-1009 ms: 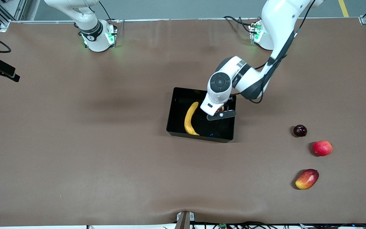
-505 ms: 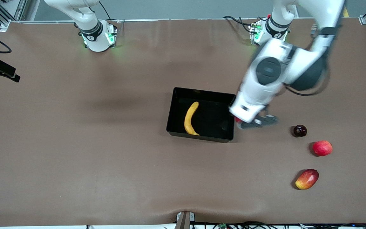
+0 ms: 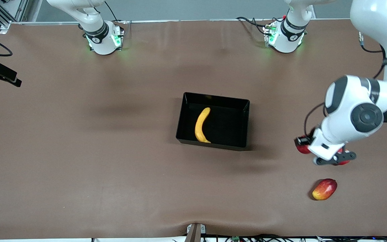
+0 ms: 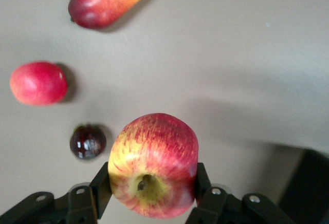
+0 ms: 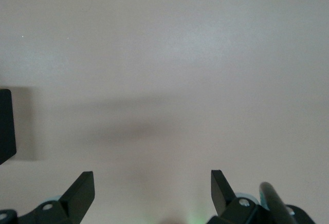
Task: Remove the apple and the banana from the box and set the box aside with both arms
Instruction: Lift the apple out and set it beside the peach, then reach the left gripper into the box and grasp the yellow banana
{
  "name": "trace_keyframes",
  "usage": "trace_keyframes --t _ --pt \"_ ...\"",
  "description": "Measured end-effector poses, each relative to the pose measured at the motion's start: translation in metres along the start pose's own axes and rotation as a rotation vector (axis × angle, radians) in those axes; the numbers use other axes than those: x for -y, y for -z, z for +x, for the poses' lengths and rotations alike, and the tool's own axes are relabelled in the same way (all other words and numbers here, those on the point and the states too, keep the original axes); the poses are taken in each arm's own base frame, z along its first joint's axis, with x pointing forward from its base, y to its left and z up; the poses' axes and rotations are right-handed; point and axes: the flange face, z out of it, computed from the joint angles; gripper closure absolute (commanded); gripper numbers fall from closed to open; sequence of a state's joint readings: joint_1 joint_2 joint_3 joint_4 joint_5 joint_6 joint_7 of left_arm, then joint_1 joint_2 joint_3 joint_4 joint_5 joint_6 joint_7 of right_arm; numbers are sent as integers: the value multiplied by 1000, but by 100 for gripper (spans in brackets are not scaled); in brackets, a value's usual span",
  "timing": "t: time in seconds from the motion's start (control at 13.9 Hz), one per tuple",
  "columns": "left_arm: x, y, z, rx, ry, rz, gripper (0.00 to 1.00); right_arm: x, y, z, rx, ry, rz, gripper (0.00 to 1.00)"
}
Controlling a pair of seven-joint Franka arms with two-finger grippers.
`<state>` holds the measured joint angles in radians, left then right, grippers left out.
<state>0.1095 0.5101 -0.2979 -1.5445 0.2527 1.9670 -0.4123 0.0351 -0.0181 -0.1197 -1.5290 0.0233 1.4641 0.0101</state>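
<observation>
The left gripper (image 4: 152, 196) is clamped on the apple (image 4: 153, 164), one finger on each flank, the yellow stem dimple turned toward the wrist camera. It hangs over the table (image 3: 79, 151) toward the left arm's end, above a loose group of fruit: a dark glossy round fruit (image 4: 88, 141), perhaps a plum, a plain red fruit (image 4: 38, 82), and a red-and-yellow mango (image 3: 325, 189) nearest the front camera. The black bin (image 3: 244, 125) sits mid-table, well apart from them. The banana (image 3: 202, 125) lies inside it, long axis running toward the robots' bases, nearer the right arm's wall. The right gripper (image 5: 152, 189) waits with fingers spread over bare table. No writing is readable.
</observation>
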Motion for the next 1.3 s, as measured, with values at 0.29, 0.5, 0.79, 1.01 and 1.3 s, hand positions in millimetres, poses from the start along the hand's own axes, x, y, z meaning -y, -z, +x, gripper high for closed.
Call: trace_keyframes --t 0.29,0.5,0.79,1.01,1.3 --pt "-10 -72 17 -34 -45 6 100 1 0 0 0 1 0 0" --pt "15 -100 30 -74 -58 61 100 1 0 0 1 2 0 0" --pt "60 -129 41 -68 -16 67 100 1 -1 1 2 3 0 0" --pt "65 -153 42 -55 -9 54 33 2 -3 2 6 3 -1 0" --pt "66 -152 44 -65 -5 47 0 2 -4 3 9 3 -1 0"
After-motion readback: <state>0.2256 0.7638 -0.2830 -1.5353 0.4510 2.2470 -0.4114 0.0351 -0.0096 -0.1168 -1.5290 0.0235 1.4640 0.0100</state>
